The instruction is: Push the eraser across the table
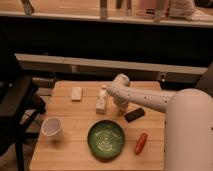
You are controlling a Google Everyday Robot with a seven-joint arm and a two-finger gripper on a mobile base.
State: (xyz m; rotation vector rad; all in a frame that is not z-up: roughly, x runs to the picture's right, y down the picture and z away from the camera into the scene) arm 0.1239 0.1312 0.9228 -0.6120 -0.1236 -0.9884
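The small square light-wood worktop (pixel 75 150) with plank grain carries everything. Over its right side reaches the robot's long white arm (pixel 150 100), which bends down near the middle of the worktop. The gripper (pixel 120 104) at its end hangs low over the wood. Whether it is spread or closed does not show.

In front of it sits a round green ribbed bowl (pixel 106 140), and a white paper cup (pixel 51 127) stands near the left edge.

I take the flat black oblong block (pixel 134 115) to be the eraser. It lies flat and skewed right of centre, between the bowl and the arm. It is just beside the gripper, to the right in the picture and a little nearer the camera, and I cannot tell if they touch.

It looks light and stiff and should slide easily on smooth wood, though its skew means an off-centre shove would probably spin it. No grasp is needed. The gripper should press squarely against the middle of a long side.

A small pale bottle (pixel 102 102) lies just left of the gripper, and a pale square block (pixel 76 93) lies well apart near the back left. A small red-orange oblong item (pixel 141 143) lies right of the bowl, near the eraser and possibly in the path of a push towards the front.
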